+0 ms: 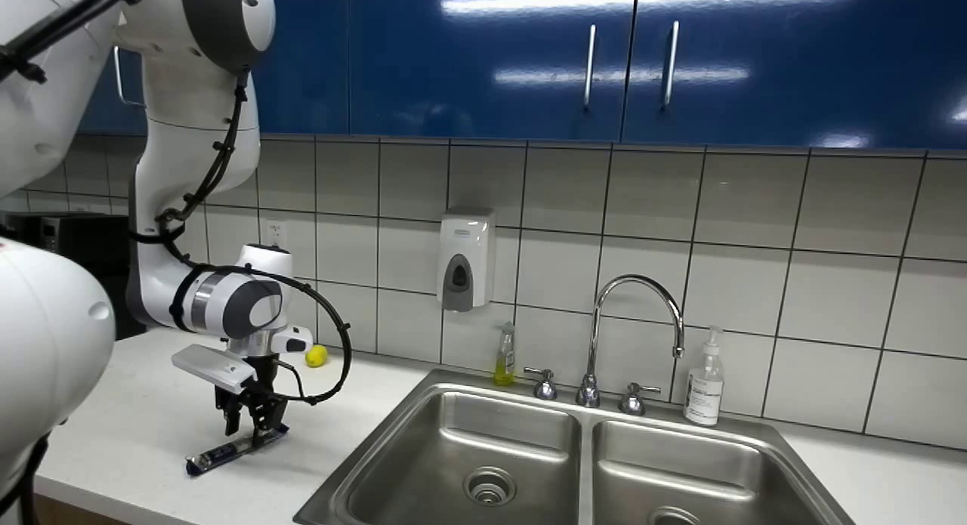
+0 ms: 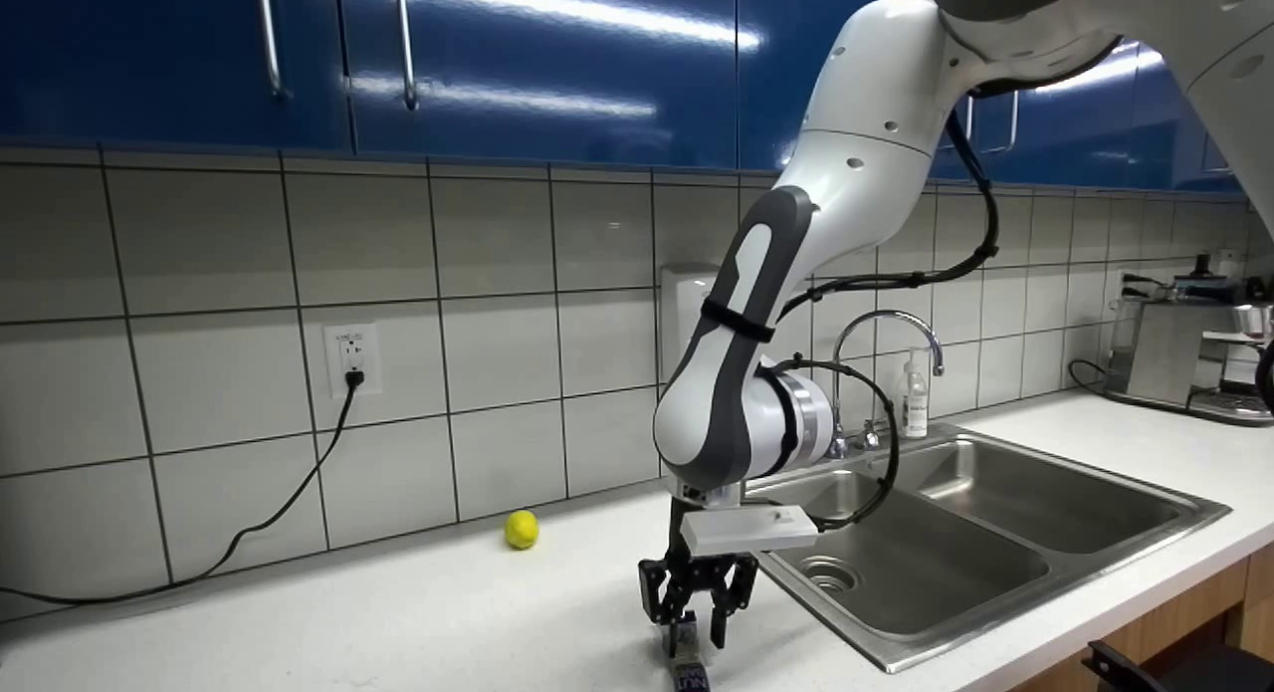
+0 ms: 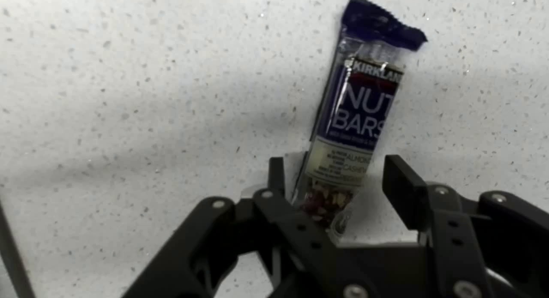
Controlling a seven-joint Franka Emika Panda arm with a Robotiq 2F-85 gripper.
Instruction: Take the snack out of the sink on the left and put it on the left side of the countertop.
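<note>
Evidently nothing is clamped in my pincer [image 3: 334, 173]: my two fingers [image 3: 403, 195] stand spread, one toward nine o'clock and one toward three in the wrist view, and a strip of white countertop [image 3: 128, 118] shows on either side of the snack [image 3: 356, 118] between them. The snack lies on that countertop; in an exterior view the left basin of the sink [image 1: 506, 427] is off at three o'clock from it. In the wrist view the snack's long axis runs from between twelve and one, where the dark blue end is, down to between six and seven. So I straddle its width near the clear end, with most of its length reaching out ahead of me. My coming move, I judge, turns on that: the snack looks delivered, and I should rise straight up, since a drift toward nine or three would likely bump it and swing it round. A grip here would pinch it crosswise, off its middle.
</note>
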